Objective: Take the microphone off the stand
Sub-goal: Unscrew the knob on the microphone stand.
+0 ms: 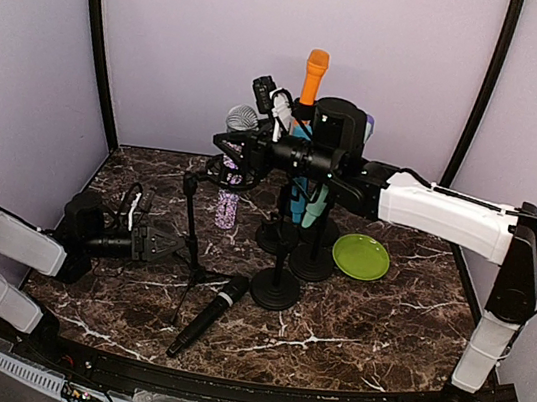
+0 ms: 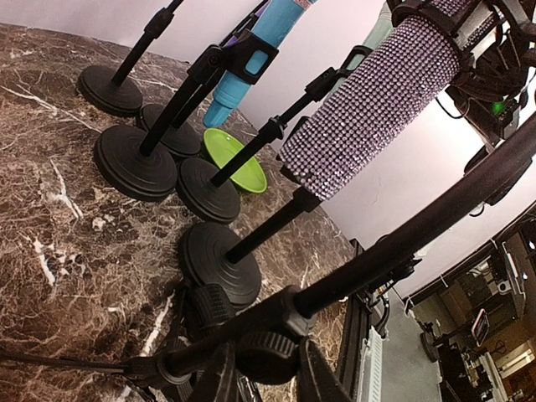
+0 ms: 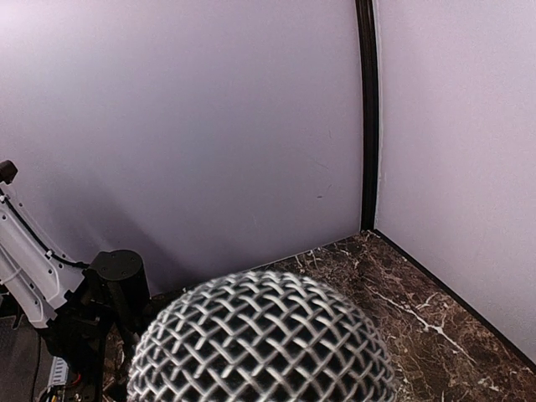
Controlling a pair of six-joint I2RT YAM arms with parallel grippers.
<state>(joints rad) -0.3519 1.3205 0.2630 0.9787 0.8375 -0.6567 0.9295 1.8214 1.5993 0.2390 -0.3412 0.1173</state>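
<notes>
Nearest the bases, the left tool [image 1: 163, 244] lay low over the worktop [image 1: 361, 326], its jaws either side of the hub [image 2: 268, 356] of the tripod stand [image 1: 192, 218]. In the left wrist view both jaws appeared to bear against that hub, so it was judged clamped on the stand. A loose black microphone [image 1: 209, 316] lay flat just beyond, not involved.

The microphone [image 1: 227, 207], the glitter-covered one, sat in the clip at the top of the tripod stand. Its long axis stood near upright with a slight tilt, its mesh head [image 3: 264, 339] uppermost.

The right tool [image 1: 241, 146] reached in level from the right and met the handle just under the head, crosswise to that axis. Its jaws looked closed on the microphone, though the right wrist view showed only the mesh head, close in. The right arm was therefore at the work and the left was well below it. In my judgement, removal calls for a pull upward along the handle while the stand is held down.

Farther back stood the round-based stands [image 1: 276, 288] and a green plate [image 1: 361, 257].
</notes>
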